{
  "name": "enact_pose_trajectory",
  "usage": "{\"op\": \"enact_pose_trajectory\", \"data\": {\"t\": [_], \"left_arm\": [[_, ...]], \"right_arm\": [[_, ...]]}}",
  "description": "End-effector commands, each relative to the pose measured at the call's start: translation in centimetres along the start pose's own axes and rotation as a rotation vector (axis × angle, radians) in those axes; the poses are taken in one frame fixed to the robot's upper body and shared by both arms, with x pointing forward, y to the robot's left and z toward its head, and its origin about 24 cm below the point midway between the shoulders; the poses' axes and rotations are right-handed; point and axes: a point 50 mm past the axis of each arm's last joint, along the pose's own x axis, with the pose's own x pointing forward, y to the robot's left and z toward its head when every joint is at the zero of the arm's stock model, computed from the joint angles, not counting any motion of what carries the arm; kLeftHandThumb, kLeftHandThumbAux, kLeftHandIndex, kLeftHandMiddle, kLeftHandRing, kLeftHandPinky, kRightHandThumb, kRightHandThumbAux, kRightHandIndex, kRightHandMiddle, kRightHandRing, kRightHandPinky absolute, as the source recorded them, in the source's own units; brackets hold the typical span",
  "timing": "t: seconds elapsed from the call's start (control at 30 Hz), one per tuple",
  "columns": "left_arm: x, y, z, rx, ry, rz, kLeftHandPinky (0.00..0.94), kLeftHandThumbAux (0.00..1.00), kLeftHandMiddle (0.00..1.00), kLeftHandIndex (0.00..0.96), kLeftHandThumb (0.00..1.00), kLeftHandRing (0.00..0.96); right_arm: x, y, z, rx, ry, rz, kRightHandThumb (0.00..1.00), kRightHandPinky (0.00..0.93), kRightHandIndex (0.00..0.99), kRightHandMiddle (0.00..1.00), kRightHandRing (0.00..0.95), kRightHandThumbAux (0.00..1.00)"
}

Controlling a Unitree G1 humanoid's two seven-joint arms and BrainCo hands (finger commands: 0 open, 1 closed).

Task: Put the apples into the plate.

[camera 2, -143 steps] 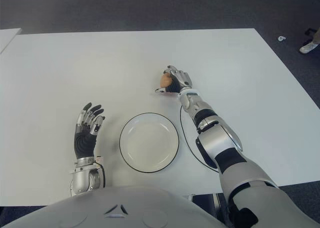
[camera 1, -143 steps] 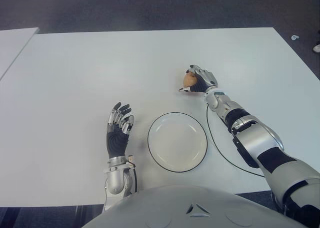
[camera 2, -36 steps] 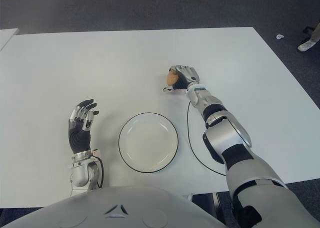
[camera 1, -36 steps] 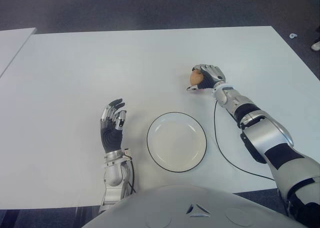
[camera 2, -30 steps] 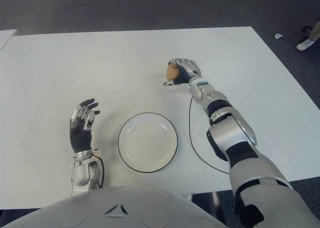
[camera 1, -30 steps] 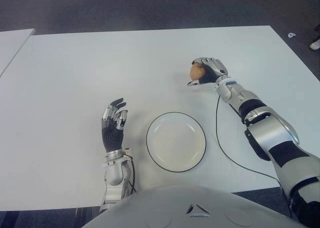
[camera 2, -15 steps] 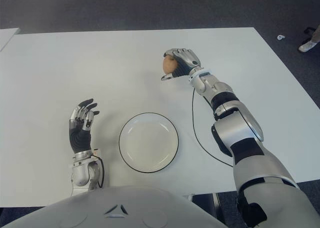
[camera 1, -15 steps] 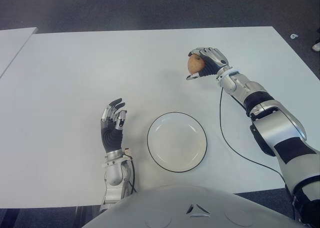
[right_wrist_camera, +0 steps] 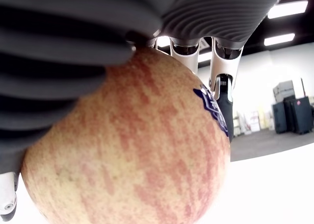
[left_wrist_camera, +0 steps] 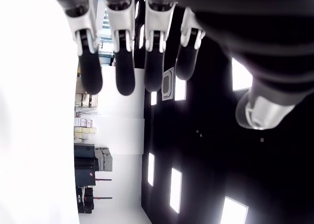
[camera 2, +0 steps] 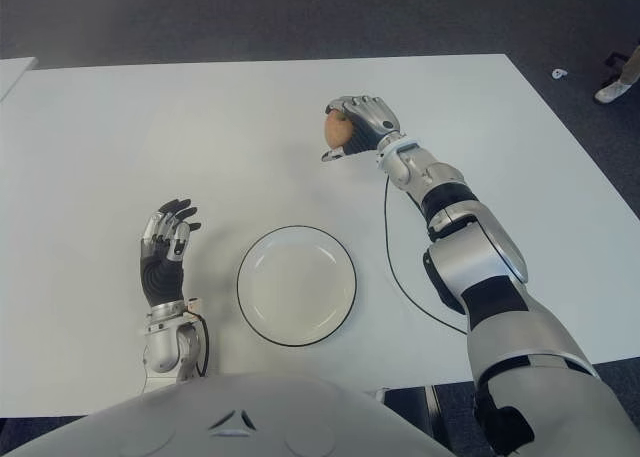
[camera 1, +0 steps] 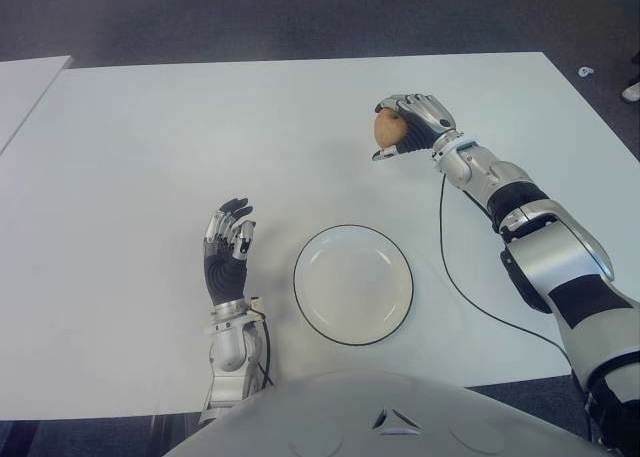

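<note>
A red-streaked yellow apple (camera 1: 388,128) with a small blue sticker (right_wrist_camera: 212,106) is held above the white table (camera 1: 150,147), behind and to the right of the plate. My right hand (camera 1: 408,125) is shut on it, fingers curled over its top. The white plate (camera 1: 353,284) with a thin black rim lies near the table's front edge, with nothing in it. My left hand (camera 1: 227,249) shows to the left of the plate, fingers spread (left_wrist_camera: 125,62) and holding nothing.
A thin black cable (camera 1: 446,277) runs along the table from my right wrist past the plate's right side. A second white table's corner (camera 1: 25,87) shows at the far left. Dark floor lies beyond the table's far edge.
My right hand has lifted the apple off the table and carried it slightly farther back. The left hand has stayed about where it was.
</note>
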Motion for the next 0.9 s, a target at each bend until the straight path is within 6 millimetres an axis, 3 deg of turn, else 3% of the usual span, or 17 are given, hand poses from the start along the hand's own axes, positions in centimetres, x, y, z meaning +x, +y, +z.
{"op": "enact_pose_trajectory", "data": {"t": [0.03,0.23,0.43,0.57,0.67,0.9], "left_arm": [[0.2,-0.9,-0.1,-0.032,0.007,0.006,0.356,0.471,0.264,0.234,0.474,0.296],[0.1,-0.7,-0.1,-0.032,0.006,0.000,0.356,0.475,0.258,0.230,0.471,0.294],[0.1,-0.6,-0.1,-0.034,0.017,0.017,0.362,0.470,0.256,0.245,0.466,0.298],[0.1,-0.5,-0.1,-0.030,0.033,0.021,0.366,0.471,0.257,0.236,0.463,0.302],[0.2,-0.4,-0.1,-0.030,0.035,0.021,0.369,0.475,0.256,0.237,0.466,0.304],[0.3,-0.1,-0.3,-0.010,0.047,0.024,0.360,0.472,0.260,0.241,0.439,0.302]], "right_arm": [[0.0,-0.2,0.1,-0.001,-0.010,-0.009,0.747,0.369,0.440,0.860,0.795,0.710],[-0.4,-0.1,0.6,0.031,-0.070,-0.025,0.747,0.305,0.440,0.864,0.795,0.711],[-1.9,0.2,1.6,0.069,-0.172,-0.050,0.749,0.463,0.440,0.876,0.815,0.710],[-3.6,0.1,2.9,0.081,-0.269,-0.086,0.751,0.707,0.441,0.871,0.837,0.708],[-4.3,-0.2,3.4,0.057,-0.323,-0.122,0.752,0.801,0.441,0.874,0.853,0.707],[-6.7,-1.1,3.6,0.002,-0.408,-0.156,0.751,0.837,0.441,0.870,0.861,0.705]]}}
